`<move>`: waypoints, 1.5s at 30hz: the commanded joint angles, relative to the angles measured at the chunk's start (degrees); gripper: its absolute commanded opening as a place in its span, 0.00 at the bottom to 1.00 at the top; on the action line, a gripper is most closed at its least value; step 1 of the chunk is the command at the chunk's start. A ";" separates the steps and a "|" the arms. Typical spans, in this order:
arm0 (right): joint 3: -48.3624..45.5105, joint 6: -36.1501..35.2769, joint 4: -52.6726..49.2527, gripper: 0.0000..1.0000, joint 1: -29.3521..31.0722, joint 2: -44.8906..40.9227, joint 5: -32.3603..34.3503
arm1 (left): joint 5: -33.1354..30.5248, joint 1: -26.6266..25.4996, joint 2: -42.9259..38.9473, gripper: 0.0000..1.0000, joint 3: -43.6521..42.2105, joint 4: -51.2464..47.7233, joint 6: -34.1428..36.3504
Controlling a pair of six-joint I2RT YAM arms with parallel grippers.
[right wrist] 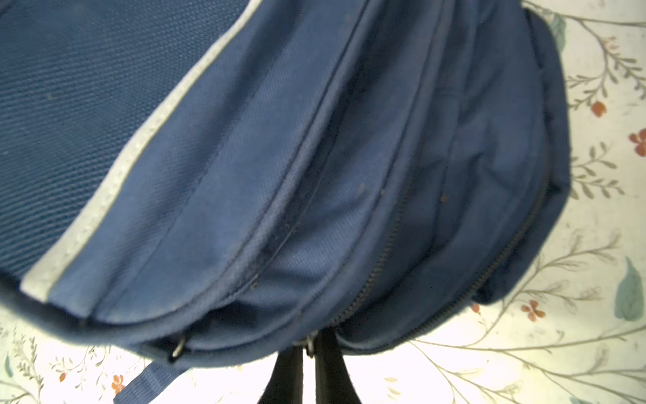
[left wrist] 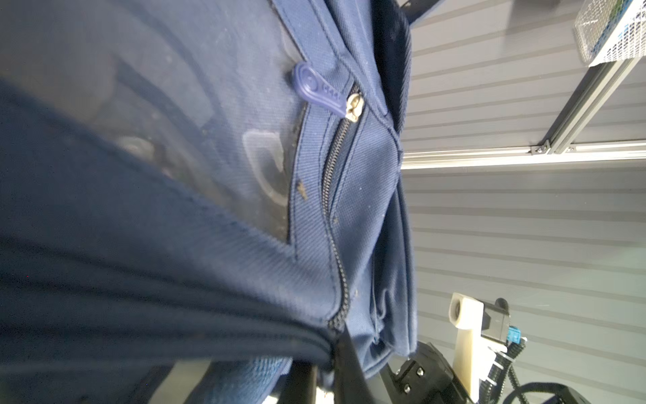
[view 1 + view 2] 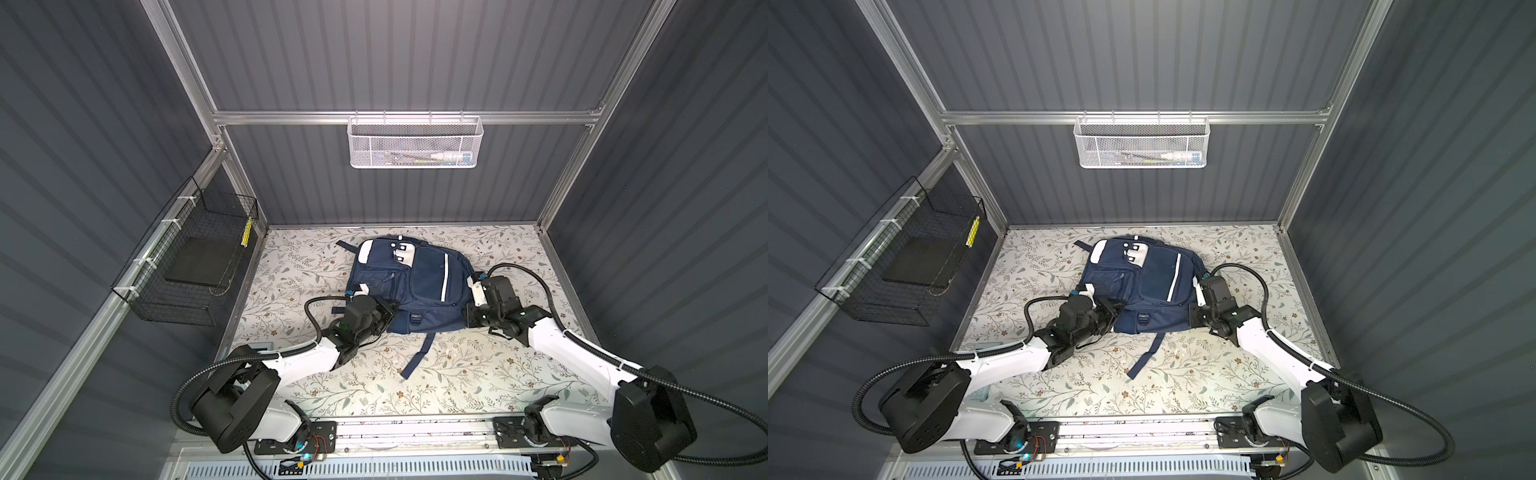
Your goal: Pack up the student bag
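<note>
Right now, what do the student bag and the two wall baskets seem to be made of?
The student bag looks like matte woven navy fabric, probably synthetic: weave and stitched seams show close up. The white basket is fine mesh, seemingly white-painted metal. The black basket is a thin wire grid, likely dark-coated metal.
</note>
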 commanded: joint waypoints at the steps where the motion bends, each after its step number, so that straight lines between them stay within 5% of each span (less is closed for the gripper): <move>1: 2.24 -1.56 -4.30 0.00 -0.35 0.02 1.69 | 0.46 5.54 -0.03 0.03 -0.36 -0.10 4.74; 8: 5.57 5.75 -2.99 0.00 18.30 4.31 0.49 | 3.64 15.14 3.74 0.36 8.97 -11.07 17.51; 11: 11.26 11.14 0.12 0.00 24.34 11.20 1.72 | 6.17 17.93 2.72 0.52 9.95 -10.67 17.87; 18: 21.35 16.86 9.06 0.00 26.87 23.05 -0.50 | 6.29 16.06 -11.48 0.55 0.62 -18.60 11.33; 21: 23.66 16.33 9.35 0.00 28.04 25.28 -1.23 | 3.77 11.50 -15.54 0.57 -3.21 -19.12 8.08; 28: 23.24 15.67 10.99 0.00 31.51 25.59 -1.49 | 2.42 6.52 -8.48 0.70 -4.95 -2.79 6.88; 30: 23.73 15.08 10.30 0.00 31.67 25.04 -1.86 | 3.94 6.44 -4.79 0.66 -2.30 -2.22 8.25; 36: 20.91 14.50 5.40 0.00 31.28 22.73 2.13 | 3.63 6.36 -2.64 0.03 -1.06 -3.71 8.91; 45: 6.37 11.21 1.48 0.00 18.71 12.17 4.29 | 2.20 7.30 -12.21 0.00 -2.51 -14.90 11.01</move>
